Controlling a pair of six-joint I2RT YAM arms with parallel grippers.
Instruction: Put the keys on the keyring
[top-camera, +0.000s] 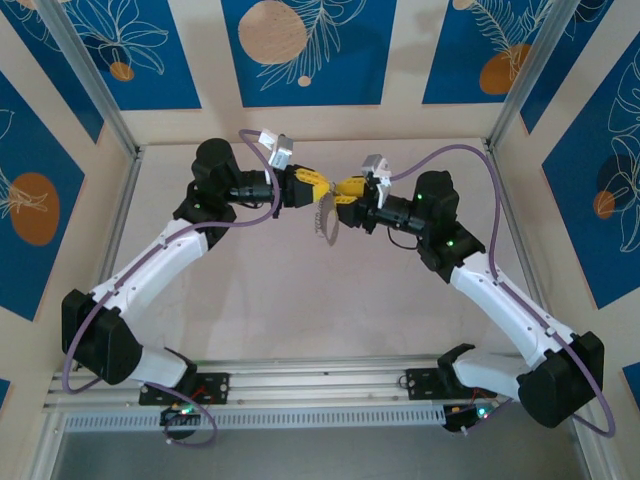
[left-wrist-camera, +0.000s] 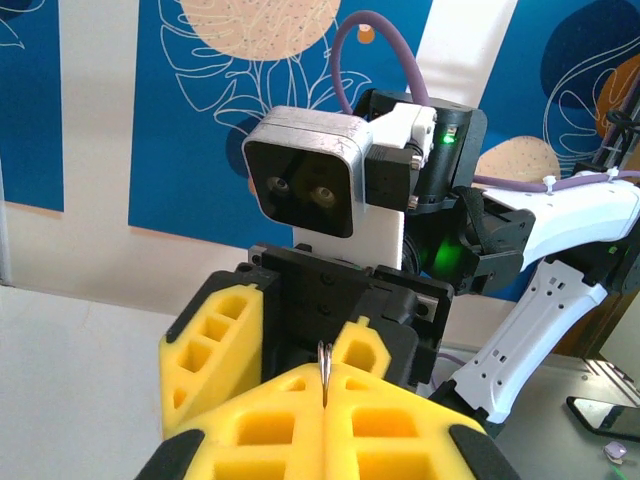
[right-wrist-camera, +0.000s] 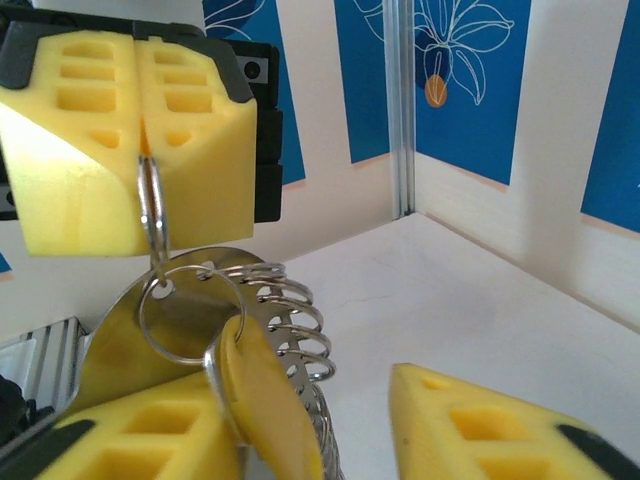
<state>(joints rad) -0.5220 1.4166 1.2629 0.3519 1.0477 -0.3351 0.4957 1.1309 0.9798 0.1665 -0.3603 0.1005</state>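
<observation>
The left arm (top-camera: 165, 255) and right arm (top-camera: 500, 290) are bent inward, with the left gripper (top-camera: 312, 183) and right gripper (top-camera: 348, 189) set tip to tip. The left fingers (right-wrist-camera: 190, 130) are pressed shut on a thin ring (right-wrist-camera: 152, 215); the right fingers (right-wrist-camera: 490, 425) are seen apart.

Bright, even, diffuse light fills all three views. From above, only faint, soft-edged shadows lie on the pale table (top-camera: 300, 300). In the right wrist view the table's far corner is washed nearly white, the thin ring (right-wrist-camera: 151, 215) glints, and the right gripper's fingertips (right-wrist-camera: 480, 425) are blurred. In the left wrist view the left gripper's pads (left-wrist-camera: 400, 430) look soft, while the patterned wall (left-wrist-camera: 100, 100) behind stays sharp.
</observation>
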